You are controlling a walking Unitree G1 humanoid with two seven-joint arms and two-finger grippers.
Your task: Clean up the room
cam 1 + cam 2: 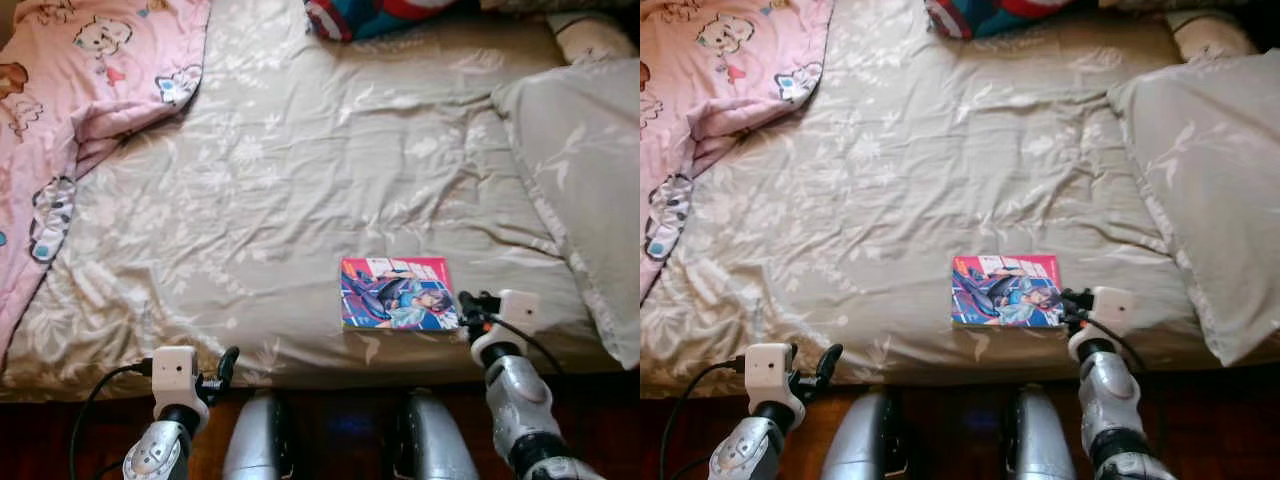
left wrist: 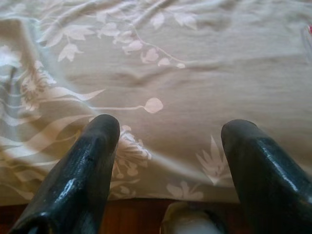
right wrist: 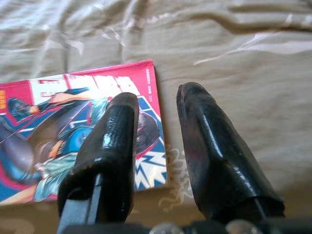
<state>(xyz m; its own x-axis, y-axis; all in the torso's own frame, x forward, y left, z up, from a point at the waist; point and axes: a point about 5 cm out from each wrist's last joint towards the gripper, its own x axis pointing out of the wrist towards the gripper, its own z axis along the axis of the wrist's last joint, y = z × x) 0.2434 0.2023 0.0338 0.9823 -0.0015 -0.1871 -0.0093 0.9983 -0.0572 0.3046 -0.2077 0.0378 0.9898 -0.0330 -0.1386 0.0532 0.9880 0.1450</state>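
- On the bed [image 1: 300, 180], near its front edge at about 5 o'clock from the middle, lies a comic book [image 1: 397, 293], flat, cover up, its long sides running along the edge.
- The right gripper [image 3: 156, 95] is at the book's 3 o'clock corner: in the right wrist view one finger [image 3: 109, 146] lies over the cover's corner and the other over bare sheet just beside the book. The fingers are slightly parted, with nothing pinched between them.
- The left gripper [image 2: 168, 126] hangs at the bed's front edge around 7 o'clock, well apart from the book. Its fingers are spread wide over the flowered sheet, holding nothing.
- A pink blanket [image 1: 70, 110] with cartoon animals is bunched at 10 o'clock, draping over the bed's left side.
- A beige pillow [image 1: 585, 170] lies at 3 o'clock, its near corner reaching toward the front edge, just beside the right gripper's side of the book.
- A red-and-blue cushion [image 1: 380, 15] sits at 12 o'clock along the far edge.
- A small cream cushion [image 1: 595, 40] sits at 1 o'clock, behind the pillow.
- The sheet between the book and both grippers is wrinkled.
- Dark wooden floor [image 1: 60, 430] shows below the bed, with the robot's two silver legs [image 1: 260, 440] at 6 o'clock.
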